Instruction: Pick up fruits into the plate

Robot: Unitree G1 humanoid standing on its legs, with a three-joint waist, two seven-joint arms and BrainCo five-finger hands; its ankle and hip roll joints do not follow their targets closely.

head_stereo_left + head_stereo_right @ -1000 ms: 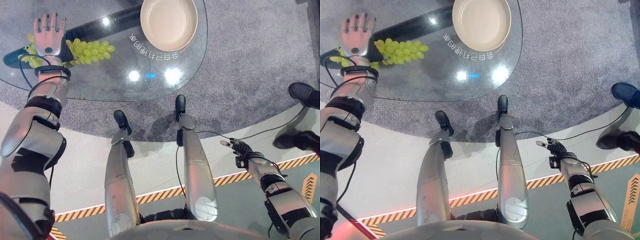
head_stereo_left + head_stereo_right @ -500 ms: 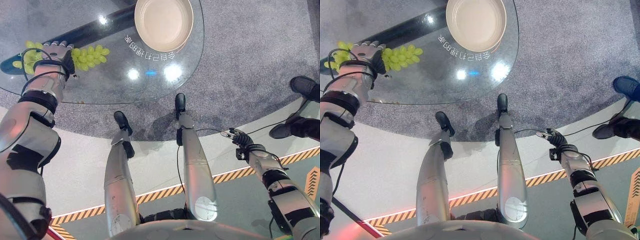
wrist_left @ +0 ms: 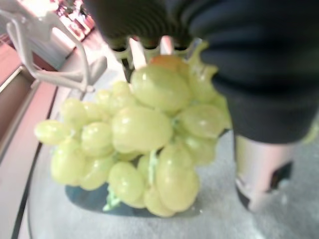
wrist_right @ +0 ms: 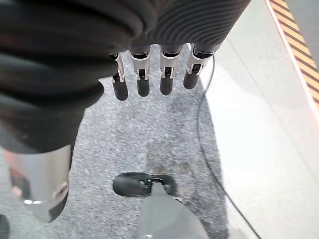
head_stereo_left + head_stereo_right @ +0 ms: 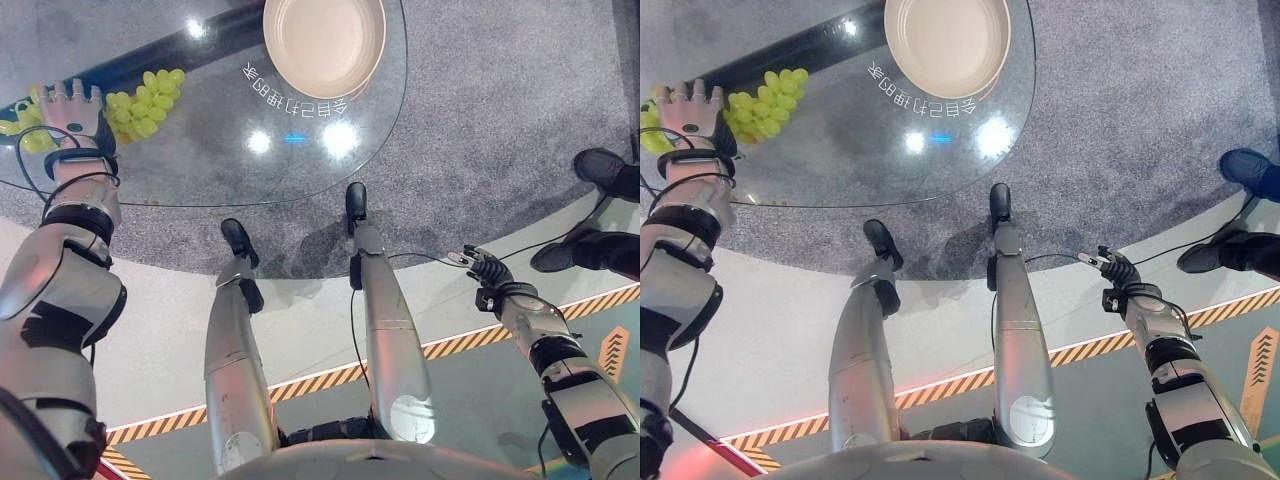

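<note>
So the robot's left hand [image 5: 68, 108] is sitting at the far left of the round glass table [image 5: 230, 150], fingers open and straight over a bunch of green grapes [image 5: 140, 98]. The bunch is lying on the glass under it and spilling out to the right of the hand, and the wrist view is showing the grapes [image 3: 144, 134] bunched right up against the palm. More of the green fruit is peeking out on the left side of the hand too.

The round beige plate [image 5: 323, 42] is sitting well to the right of the grapes at the far edge of the table, nothing in it.

The right hand [image 5: 487, 270] is hanging low on the right over the pale floor, well away from the table, fingers [image 4: 143, 74] straight and slightly apart, holding nothing.

Someone's dark shoes [image 5: 580, 215] are showing at the far right on the grey carpet [image 5: 500, 120].
</note>
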